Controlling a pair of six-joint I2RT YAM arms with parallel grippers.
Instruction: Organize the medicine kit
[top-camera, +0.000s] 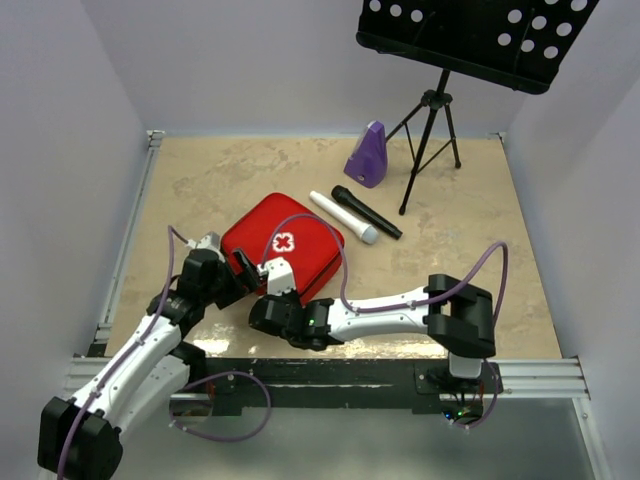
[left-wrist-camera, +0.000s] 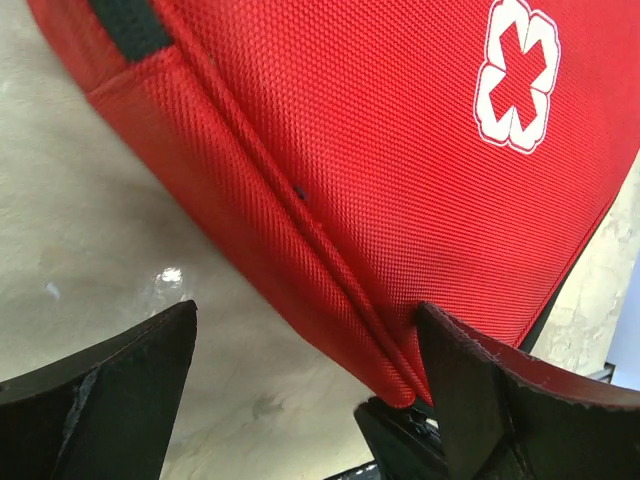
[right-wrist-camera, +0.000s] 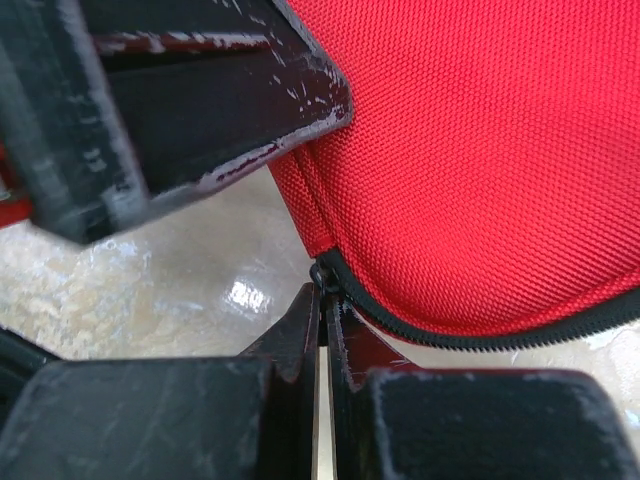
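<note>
**Both jaws at the near corner of the square red fabric medicine kit (top-camera: 300, 225)**

The right jaws are clenched, tips against the black slider (right-wrist-camera: 322, 272) at the end of the zip (right-wrist-camera: 480, 335); whether they pinch a tab I cannot tell. The left jaws stand released astride the same corner, one finger (left-wrist-camera: 500, 400) against the seam. The right arm (top-camera: 390, 310) lies low along the kit's near side. The left arm (top-camera: 150, 350) bends up at its near-left. Just beyond the kit lie a white microphone (top-camera: 343, 217) and a black microphone (top-camera: 367, 212). Farther back stand a purple wedge metronome (top-camera: 367, 155) and a black music stand (top-camera: 475, 40) on the beige bench (top-camera: 200, 180).
</note>
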